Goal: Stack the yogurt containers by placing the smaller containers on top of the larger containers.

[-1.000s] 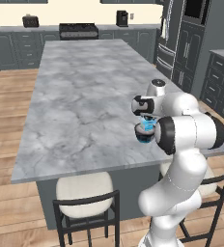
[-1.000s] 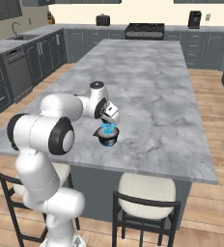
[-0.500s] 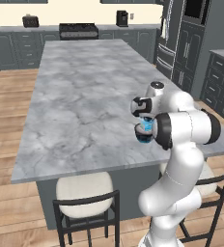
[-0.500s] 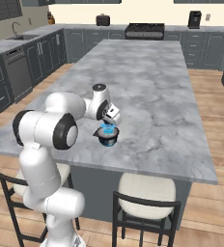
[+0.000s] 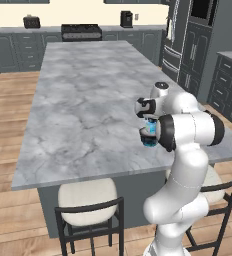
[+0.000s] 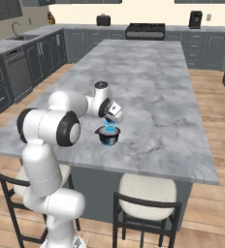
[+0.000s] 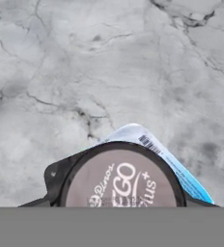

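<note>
The dark cup (image 6: pixel 108 137) sits on the marble bench (image 6: pixel 153 87) near its front edge, with the light-blue pack (image 6: pixel 110 128) on top of it. The pincer (image 6: pixel 111 119) hangs right over the pack; whether its jaws grip it I cannot tell. Two stools (image 6: pixel 144 203) stand below

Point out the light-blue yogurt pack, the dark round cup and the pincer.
light-blue pack (image 6: pixel 110 129): right base view, on its blue side.
dark round cup (image 6: pixel 107 138): right base view, on its dark side wall.
pincer (image 6: pixel 112 121): right base view, between its fingertips, over the pack.
</note>
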